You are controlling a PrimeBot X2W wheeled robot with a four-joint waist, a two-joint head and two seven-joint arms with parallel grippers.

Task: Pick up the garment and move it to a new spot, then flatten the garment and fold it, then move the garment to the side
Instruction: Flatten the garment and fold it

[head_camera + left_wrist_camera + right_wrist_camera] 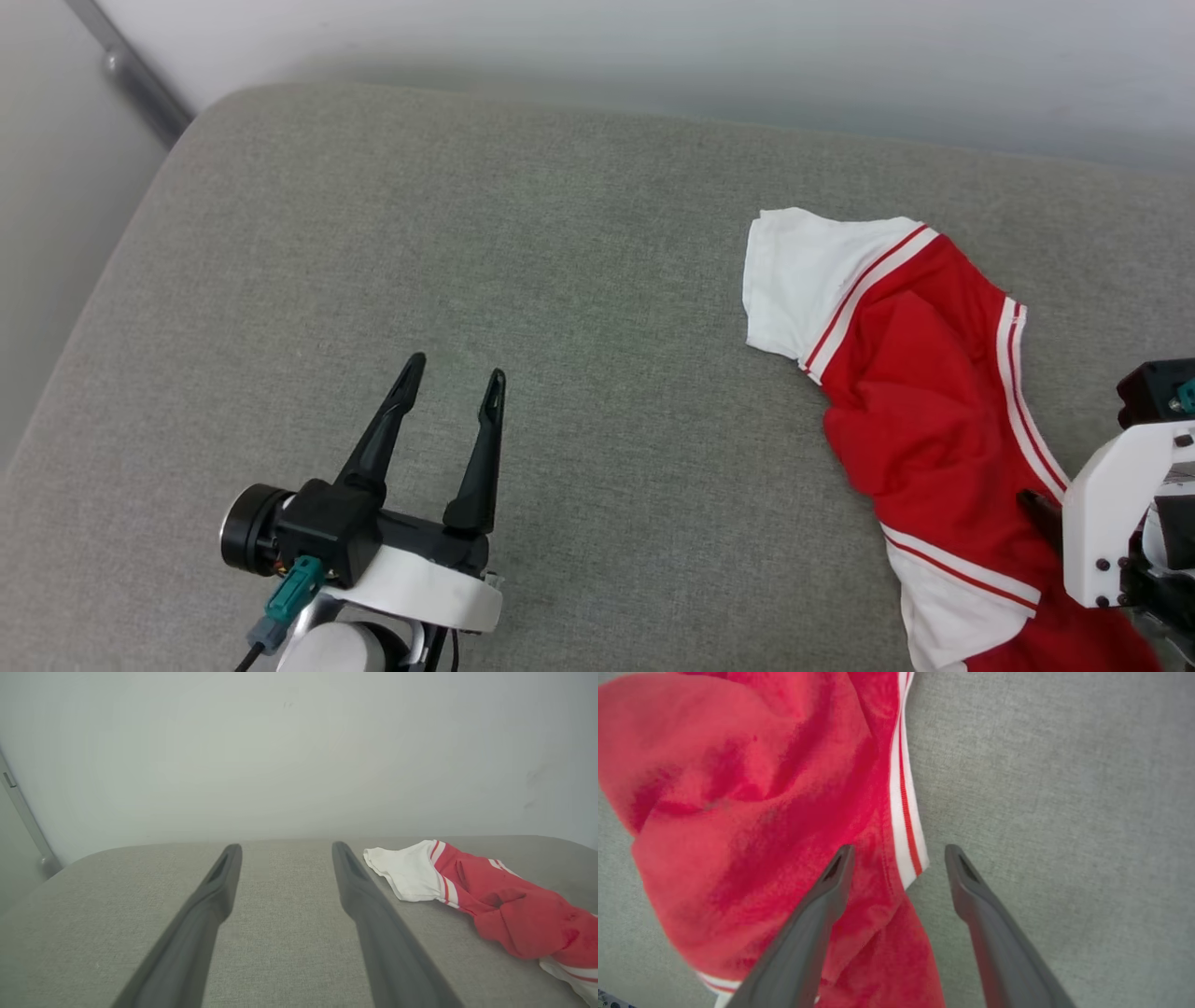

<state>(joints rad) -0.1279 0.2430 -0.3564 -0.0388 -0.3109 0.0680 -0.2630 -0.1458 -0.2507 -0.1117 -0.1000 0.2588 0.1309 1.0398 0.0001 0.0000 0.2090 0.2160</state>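
Head view: a grey cushion (467, 233) bears the crumpled shirt (915, 373) at its right; the left gripper (456, 369) is spread, empty, well apart.
Left wrist view: the shirt lies bunched, unfolded.
Right wrist view: the right gripper (899, 851) gapes over the striped hem; nothing is lifted yet.

grey cushion (560, 280), pale wall (653, 47)
before me the woven cushion with a rounded corner lies under soft even light; the wall stands behind it, and a grey metal bar (131, 79) slants at the far left.
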